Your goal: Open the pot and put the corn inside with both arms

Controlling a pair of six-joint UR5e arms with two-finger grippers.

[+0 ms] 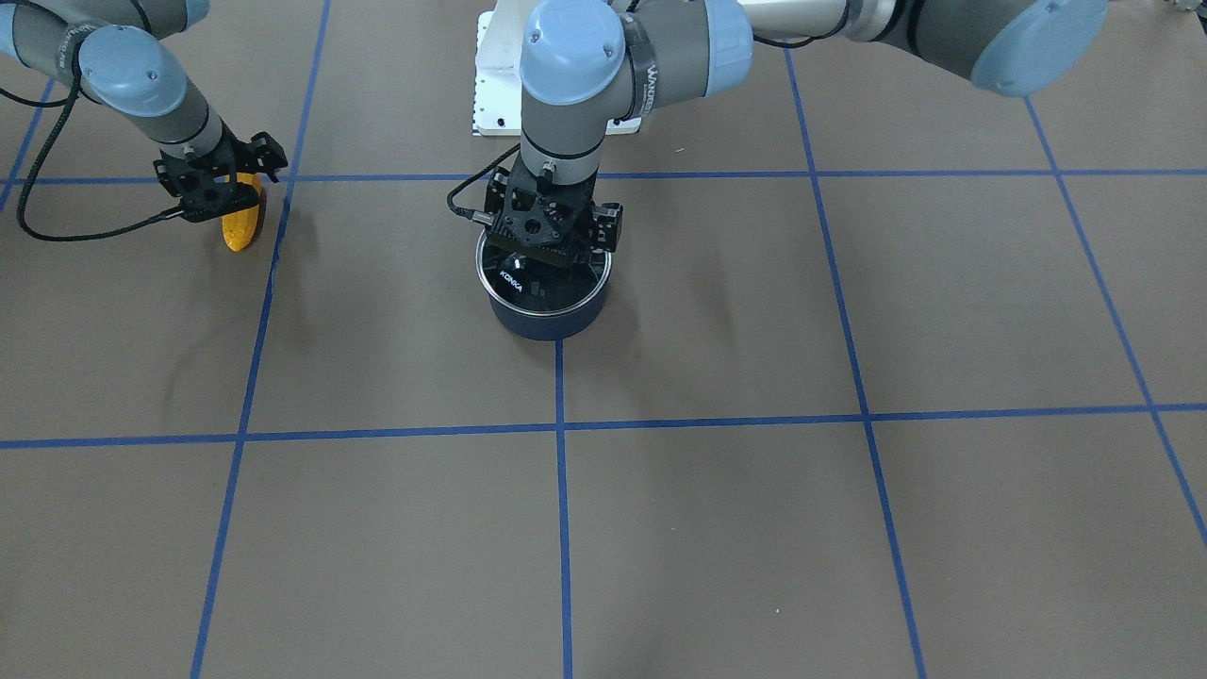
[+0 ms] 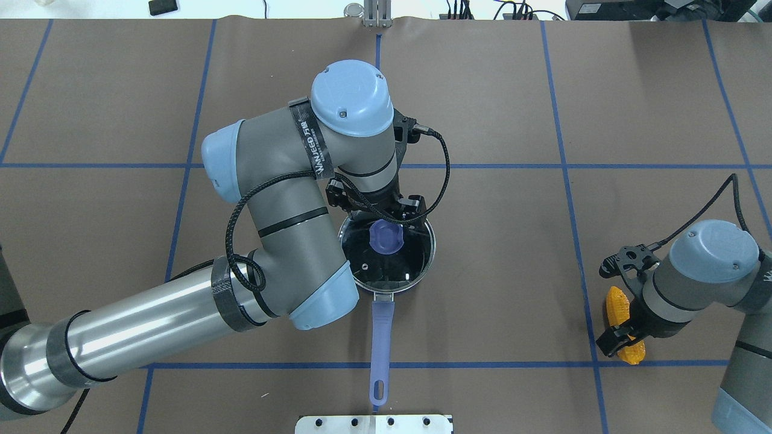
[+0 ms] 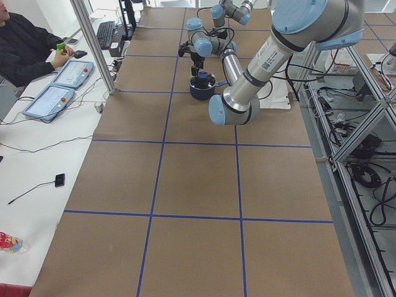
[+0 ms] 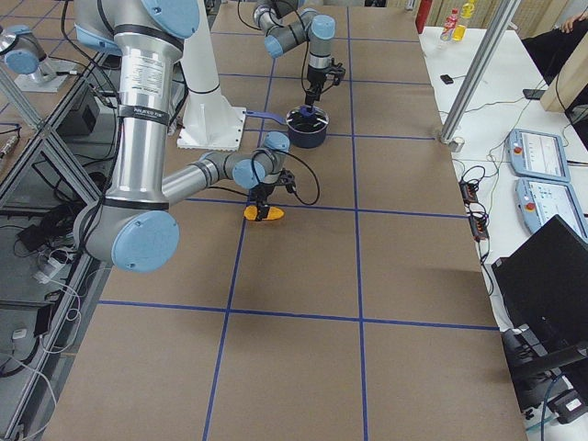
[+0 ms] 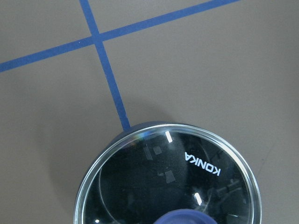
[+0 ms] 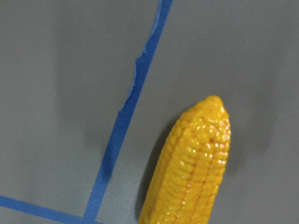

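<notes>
The pot sits near the middle of the worktop, a little toward the robot's edge, with its glass lid on. The left claw hangs over the lid's knob, likely to lift it, and it is fully open. The corn lies toward the right end. The right claw is low over it, ready to carry it across, though it does not grip it yet.
</notes>
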